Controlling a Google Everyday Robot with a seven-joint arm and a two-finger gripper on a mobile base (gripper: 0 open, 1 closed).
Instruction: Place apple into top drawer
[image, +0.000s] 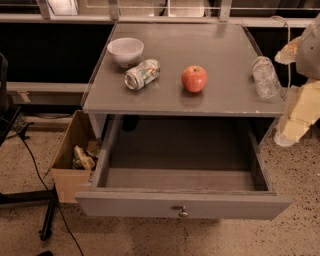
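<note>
The red-orange apple (194, 78) sits upright on the grey table top, right of centre. The top drawer (140, 205) below it is pulled fully out; its inside shows bare and its round metal knob (183, 212) faces me. My gripper (287, 90) hangs at the right edge of the view, beside the table's right side and well right of the apple. Its cream-coloured fingers (300, 112) stand apart with nothing between them.
A crushed silver can (142, 74) lies left of the apple, with a white bowl (125, 51) behind it. A clear plastic bottle (265, 76) lies near the table's right edge. A brown cardboard box (70, 155) with trash stands on the floor at the left.
</note>
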